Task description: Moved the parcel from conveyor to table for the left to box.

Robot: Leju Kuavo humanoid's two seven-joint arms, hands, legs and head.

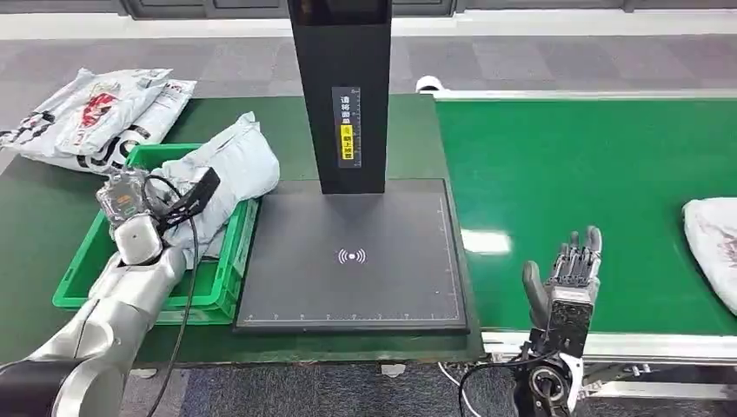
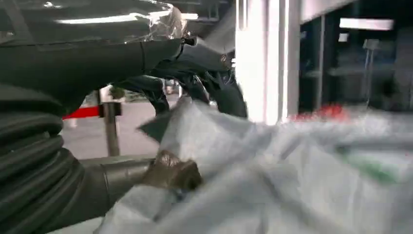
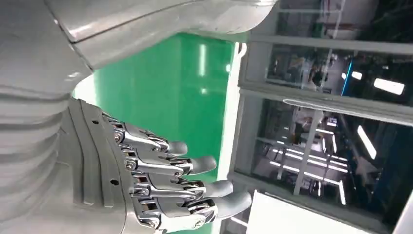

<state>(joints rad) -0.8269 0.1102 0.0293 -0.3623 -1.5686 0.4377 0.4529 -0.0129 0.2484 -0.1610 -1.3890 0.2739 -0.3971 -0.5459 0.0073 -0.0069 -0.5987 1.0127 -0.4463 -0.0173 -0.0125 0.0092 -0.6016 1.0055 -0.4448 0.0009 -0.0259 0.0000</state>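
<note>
A grey-white parcel point(image 1: 233, 163) lies in the green box point(image 1: 87, 276) on the left table, its far end leaning over the box's rim. My left hand point(image 1: 189, 201) grips its near end. In the left wrist view the dark fingers point(image 2: 214, 87) curl over the parcel point(image 2: 292, 170), with the thumb point(image 2: 170, 171) against its underside. My right hand point(image 1: 567, 276) is held upright above the near edge of the green conveyor point(image 1: 574, 165), fingers point(image 3: 190, 180) spread and holding nothing. A second white parcel point(image 1: 714, 241) lies on the conveyor at the far right.
A black scanner pad point(image 1: 352, 287) with a tall black column point(image 1: 341, 87) sits between the box and the conveyor. Several printed parcels point(image 1: 91, 113) are piled on the table's far left corner. A cable point(image 1: 187, 287) hangs along my left forearm.
</note>
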